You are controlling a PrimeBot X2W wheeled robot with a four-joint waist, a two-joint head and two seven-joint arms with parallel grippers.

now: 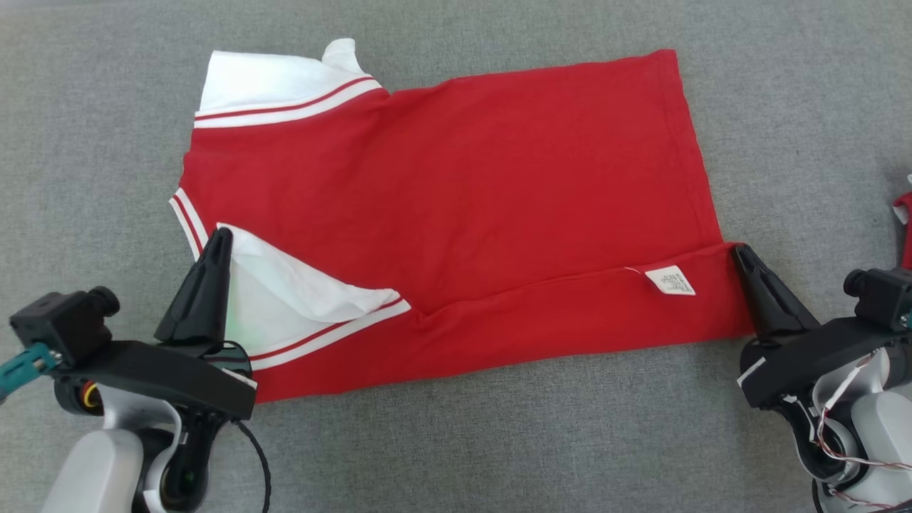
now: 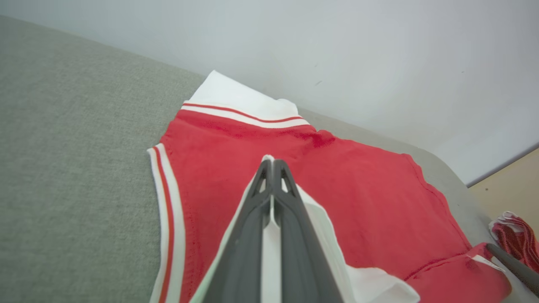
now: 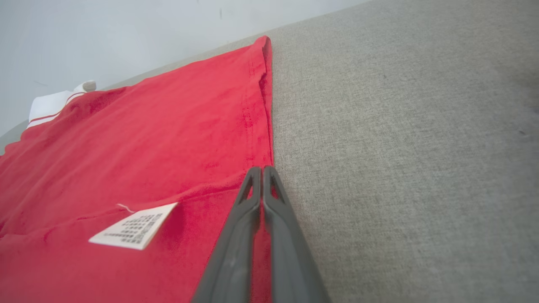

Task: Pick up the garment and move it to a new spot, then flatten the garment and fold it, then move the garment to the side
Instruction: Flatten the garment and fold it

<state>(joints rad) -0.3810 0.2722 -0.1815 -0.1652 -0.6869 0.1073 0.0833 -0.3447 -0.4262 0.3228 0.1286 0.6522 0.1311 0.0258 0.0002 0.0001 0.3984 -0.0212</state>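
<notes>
Garment (image 1: 456, 178) in left pincer (image 1: 219, 236), right pincer (image 1: 741, 251)

Head camera overhead; both wrist cameras skim garment (image 1: 463, 185).

Left gripper (image 1: 220, 239): sitting at the lower left of the head view, fingers pointing up and a touch right, squeezing together on the white cloth of the garment (image 1: 463, 178).
Right gripper (image 1: 742, 251): sitting at the lower right, fingers leaning up and left, pinching the garment's red corner.
Left wrist: pale forearm rising from the bottom edge, black camera block sticking out on its left.
Right wrist: pale housing showing loose wires, camera block sitting above it.
Arms: reaching in from opposite ends, well apart.
</notes>
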